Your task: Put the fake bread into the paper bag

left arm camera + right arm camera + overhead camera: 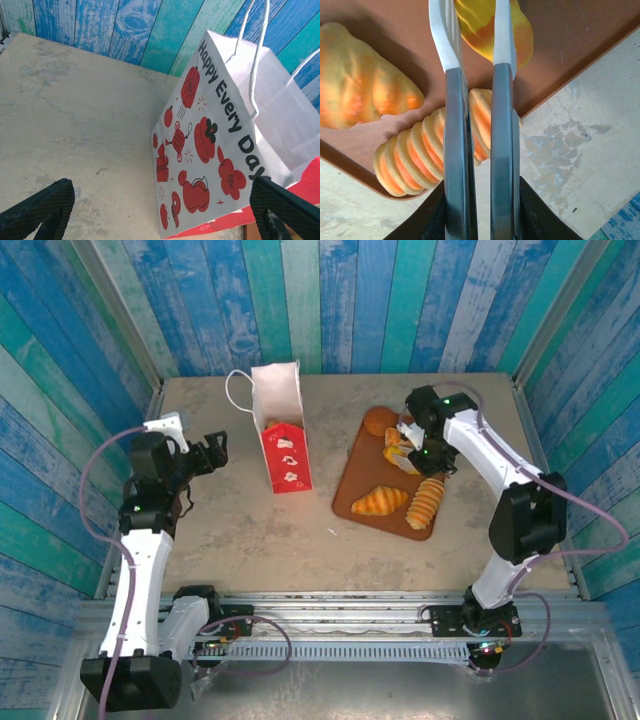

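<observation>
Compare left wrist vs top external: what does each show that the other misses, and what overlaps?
Left wrist adds: the paper bag side panel up close, printed "Happy Every Day" with red lanterns and flowers.
Top external adds: the brown tray holding the fake bread, with the right tool low over it.
Shared: the paper bag standing upright, its white cord handles, the left tool open and empty beside the bag, the tan table, the blue plank wall.
</observation>
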{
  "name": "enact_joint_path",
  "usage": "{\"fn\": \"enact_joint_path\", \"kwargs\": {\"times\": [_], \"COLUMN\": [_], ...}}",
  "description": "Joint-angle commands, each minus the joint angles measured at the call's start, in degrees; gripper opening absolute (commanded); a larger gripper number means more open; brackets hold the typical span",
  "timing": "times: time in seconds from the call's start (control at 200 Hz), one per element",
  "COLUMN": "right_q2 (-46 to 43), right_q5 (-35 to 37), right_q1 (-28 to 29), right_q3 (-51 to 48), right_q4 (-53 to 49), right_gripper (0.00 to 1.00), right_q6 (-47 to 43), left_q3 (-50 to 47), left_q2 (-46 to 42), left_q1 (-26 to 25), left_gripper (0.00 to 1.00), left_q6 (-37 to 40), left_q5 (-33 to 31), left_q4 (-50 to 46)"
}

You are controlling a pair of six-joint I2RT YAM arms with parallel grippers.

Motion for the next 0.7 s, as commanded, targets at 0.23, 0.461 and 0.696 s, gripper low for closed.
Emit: {"fn": "enact_joint_path", "kwargs": {"times": [0.23,0.461,0.696], "right_q2": [-12.7,-20.1,-27.5], "right_q5": [-8.1,-16.3,-21.7], "right_q1": [-0.1,0.4,2.6], "right_q3": [2.5,3.4,2.9], "right_q4": [4.3,10.2,20.2], "right_gripper": [0.18,0.18,0.17], "right_q6": [6.7,14.8,23.8], "left_q3": [9.8,26.9,37.7], "left_q2": [5.3,19.2,32.1], "left_q1": [0.3,0.3,0.3], "left_gripper": [0.94,0.95,0.96], "left_q6": [-6.9,-4.4,-2.4], "left_q5": [-1.8,3.6,17.6], "left_q4": [1.5,-5.9,-10.2]}}
